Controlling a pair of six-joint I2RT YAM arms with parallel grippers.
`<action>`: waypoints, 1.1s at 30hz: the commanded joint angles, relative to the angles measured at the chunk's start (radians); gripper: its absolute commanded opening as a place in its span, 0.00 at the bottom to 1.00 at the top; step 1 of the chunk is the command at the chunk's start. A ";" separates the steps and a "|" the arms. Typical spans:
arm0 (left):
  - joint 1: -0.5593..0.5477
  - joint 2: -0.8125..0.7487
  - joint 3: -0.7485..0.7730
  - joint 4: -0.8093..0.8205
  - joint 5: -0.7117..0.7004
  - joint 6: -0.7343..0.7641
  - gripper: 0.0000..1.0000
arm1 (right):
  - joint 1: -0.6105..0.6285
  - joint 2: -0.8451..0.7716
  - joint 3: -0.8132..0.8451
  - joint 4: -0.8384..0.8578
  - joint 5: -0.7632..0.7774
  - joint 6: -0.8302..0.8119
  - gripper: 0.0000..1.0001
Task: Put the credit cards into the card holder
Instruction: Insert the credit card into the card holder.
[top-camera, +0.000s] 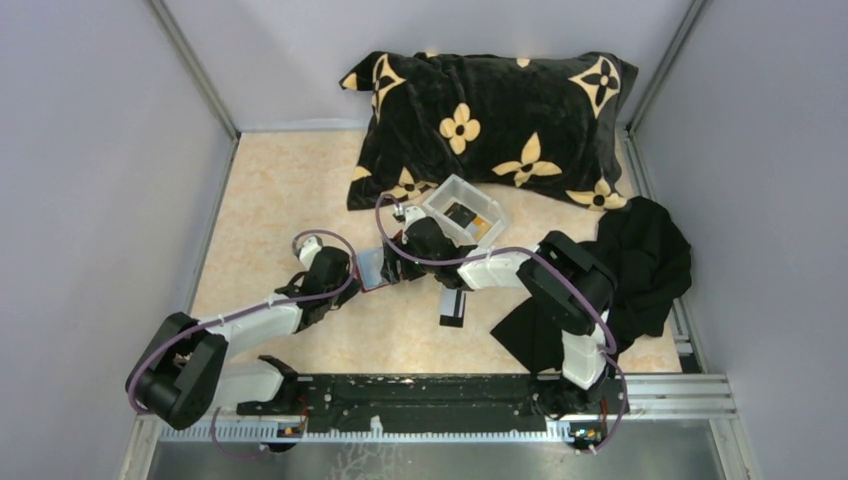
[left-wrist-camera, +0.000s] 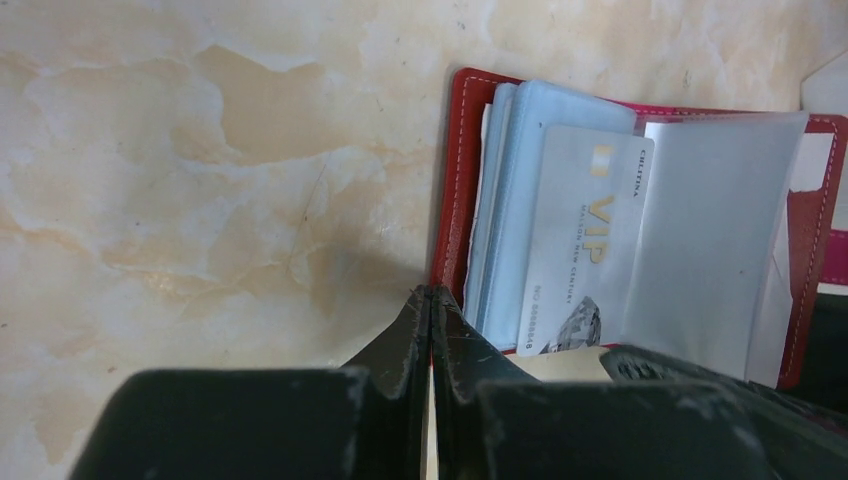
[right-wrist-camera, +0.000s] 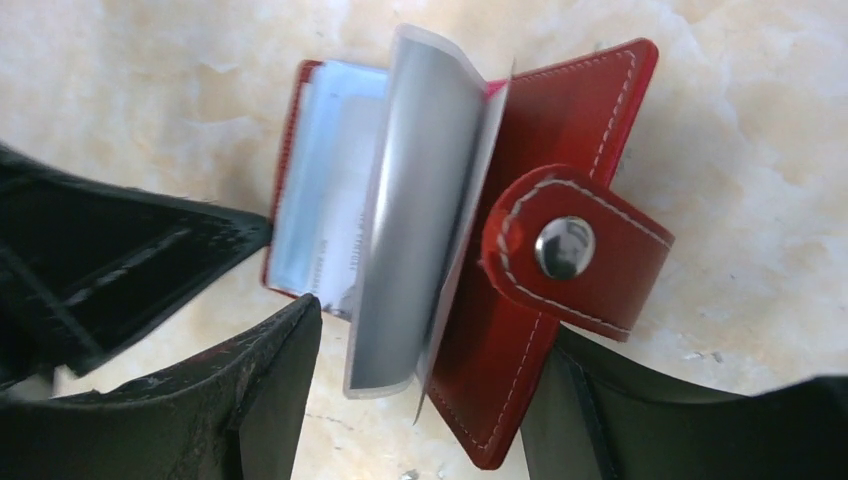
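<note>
Right gripper (right-wrist-camera: 430, 330) straddles the opened card holder (right-wrist-camera: 570, 120) with jaws spread apart, probably to fan its clear pockets (right-wrist-camera: 420, 200), while left gripper (left-wrist-camera: 431, 300), pinched together, seems to brace the edge.

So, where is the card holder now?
In the top view the card holder lies open on the table near the centre, between the left gripper and the right gripper, just below the white tray in that view.
</note>
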 joint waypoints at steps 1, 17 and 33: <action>-0.002 -0.023 -0.032 -0.107 0.025 0.029 0.06 | 0.021 0.018 0.061 -0.092 0.130 -0.068 0.64; -0.002 -0.046 -0.027 -0.129 0.024 0.029 0.06 | 0.013 -0.029 0.006 0.055 0.162 -0.033 0.35; -0.001 -0.099 -0.062 -0.092 0.020 0.020 0.38 | -0.036 -0.051 -0.038 0.032 0.101 0.050 0.00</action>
